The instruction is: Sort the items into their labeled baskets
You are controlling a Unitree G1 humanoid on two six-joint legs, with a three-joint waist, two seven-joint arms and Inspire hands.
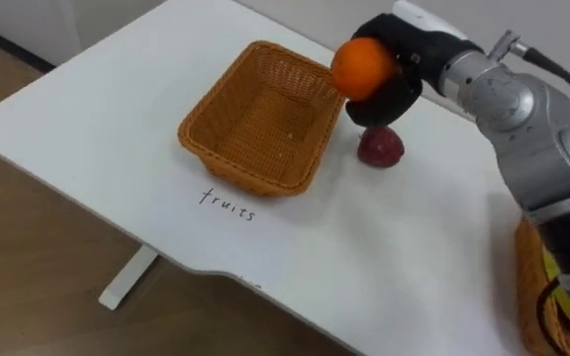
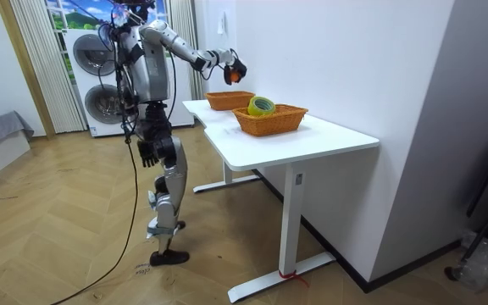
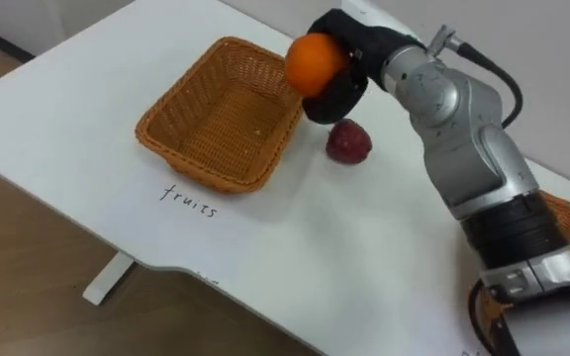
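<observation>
- While my left hand (image 2: 147, 153) hangs at my hip, the other basket (image 1: 527, 277), nearest me and well behind my right hand (image 1: 404, 91), holds a tape roll (image 2: 261, 105).
- Left of that hand, the fruit basket (image 1: 216, 129) looks empty.
- Beneath it lies a red fruit (image 1: 380, 146).
- My right hand is curled round the orange (image 1: 362, 67), over the basket's rim; I judge the sorting barely begun.

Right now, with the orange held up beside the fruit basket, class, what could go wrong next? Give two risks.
One: the right hand holds the orange above the fruit basket's rim, not its middle; released here, it might hit the rim and roll across the table. Two: the red fruit lies just beneath the hand, so lowering could knock it away.
</observation>
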